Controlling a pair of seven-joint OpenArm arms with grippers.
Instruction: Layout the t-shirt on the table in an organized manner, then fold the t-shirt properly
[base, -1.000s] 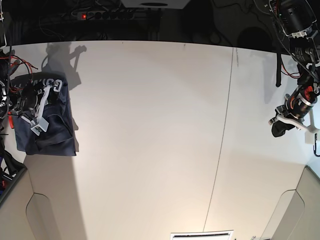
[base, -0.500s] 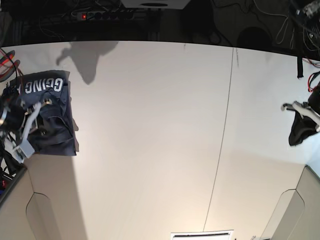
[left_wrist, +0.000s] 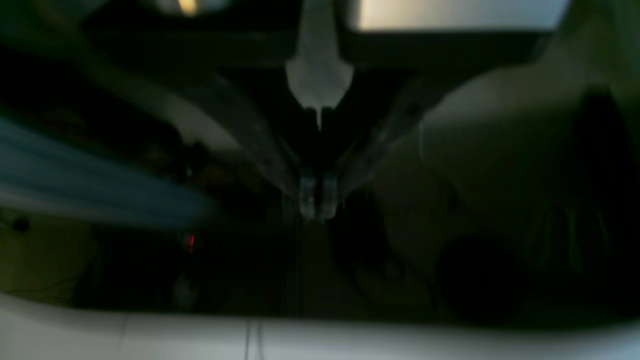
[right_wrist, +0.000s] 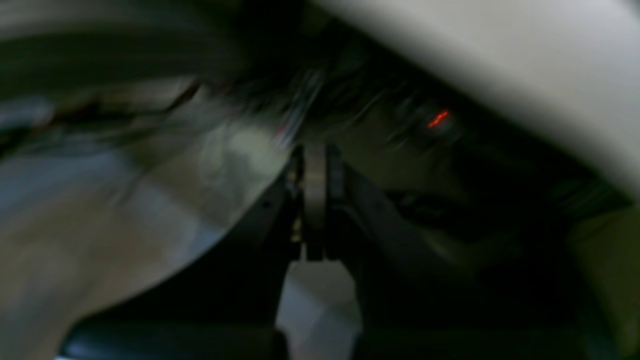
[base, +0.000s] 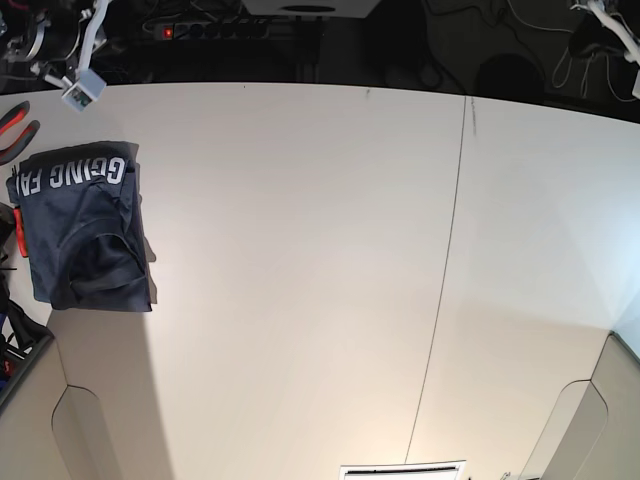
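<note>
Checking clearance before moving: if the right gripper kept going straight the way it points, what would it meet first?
Hard to say: the right gripper, shut, points into dark blurred clutter off the table; nothing identifiable, depth unclear.

Overhead base view, blurred wrist close-ups

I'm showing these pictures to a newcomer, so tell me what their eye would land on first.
The folded navy t-shirt stands out, a compact dark bundle with white lettering at the left edge of the white table in the base view. Next comes the sheer expanse of bare tabletop, crossed by one thin dark seam. Both arms are raised to the top corners, the right gripper at upper left and the left gripper at upper right.
</note>
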